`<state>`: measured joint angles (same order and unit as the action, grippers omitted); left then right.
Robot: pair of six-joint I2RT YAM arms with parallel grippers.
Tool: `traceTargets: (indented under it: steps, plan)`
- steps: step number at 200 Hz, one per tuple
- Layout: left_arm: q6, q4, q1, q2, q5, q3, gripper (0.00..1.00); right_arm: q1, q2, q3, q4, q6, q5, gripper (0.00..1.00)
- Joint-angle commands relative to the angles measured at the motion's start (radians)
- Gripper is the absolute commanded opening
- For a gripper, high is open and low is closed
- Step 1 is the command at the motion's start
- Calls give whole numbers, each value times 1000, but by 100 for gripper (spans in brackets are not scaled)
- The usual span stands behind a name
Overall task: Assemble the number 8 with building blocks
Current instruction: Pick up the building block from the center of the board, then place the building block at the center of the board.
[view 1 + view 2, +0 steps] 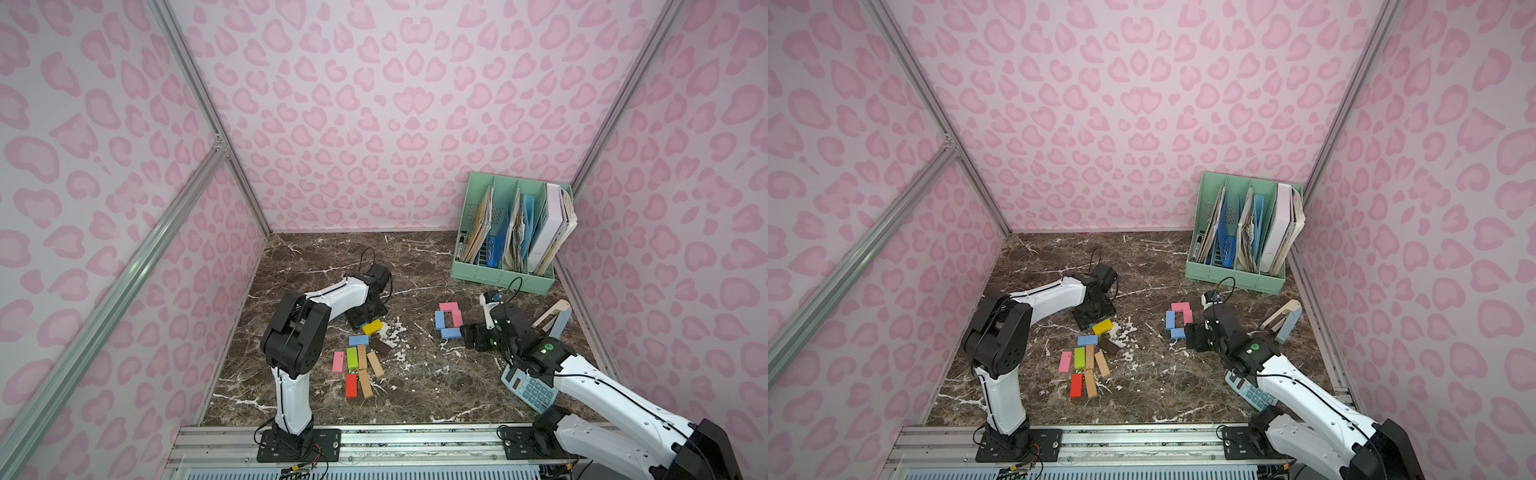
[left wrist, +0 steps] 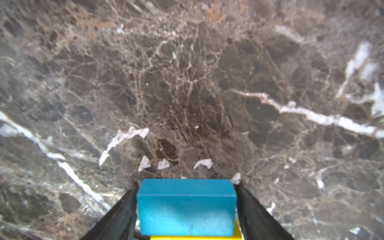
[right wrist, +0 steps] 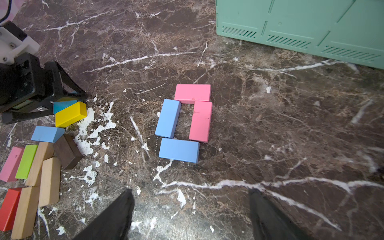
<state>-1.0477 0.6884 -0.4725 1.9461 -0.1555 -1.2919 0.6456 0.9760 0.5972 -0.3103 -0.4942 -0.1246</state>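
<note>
Flanking a teal rectangular wooden brick [image 2: 187,207] beside a yellow wooden brick [image 3: 70,114], left gripper [image 2: 187,184], fingers [image 2: 118,216] close against its sides, hold unclear, right gripper [image 3: 190,191] wide open and empty, near a hollow rectangle of pink wooden bricks [image 3: 200,121] and light blue wooden bricks [image 3: 168,118]

The tabletop [image 1: 415,266] is dark brown marble veined in white. The walls [image 1: 374,104] are pale pink, patterned with darker pink leopard spots. There are three pink blocks [image 3: 193,93] and three light blue blocks [image 3: 168,118]. There is also a teal block [image 2: 187,207], a yellow block [image 3: 70,114], a lime green block [image 3: 27,161], a red block [image 3: 9,207] and a dark brown block [image 3: 67,150]. The three tan blocks [image 3: 49,180] are unpainted (bare wood, faint grain). The file organiser [image 1: 503,276] is mint green and the calculator [image 1: 528,390] pale blue.
</note>
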Motion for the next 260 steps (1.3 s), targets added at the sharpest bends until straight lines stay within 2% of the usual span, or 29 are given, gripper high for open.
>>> traceTargets:
  steps: [1, 42, 61, 108, 141, 171, 209, 260]
  plan:
    - [1, 4, 3, 13, 19, 4, 67, -2, -3, 1, 13, 8, 5, 88]
    - [34, 22, 3, -32, 3, 4, 59, -10, -8, 2, 10, 13, 3, 88]
    - [91, 40, 3, -79, -18, -8, 57, -13, -14, 7, 3, 16, 0, 88]
    - [393, 78, -9, -234, -21, -30, 49, -26, -44, 17, -8, 38, 16, 90]
    - [561, 28, -47, -379, 31, 35, 48, -39, -70, 22, -15, 51, 38, 92]
    - [700, -9, -122, -459, 117, 68, 48, -47, -81, 30, -31, 49, 48, 92]
    - [830, -49, -254, -456, 207, 91, 49, -80, -73, 49, -70, 29, 52, 94]
    - [928, -67, -402, -345, 270, 59, 51, -254, -88, 35, -110, -18, 135, 95]
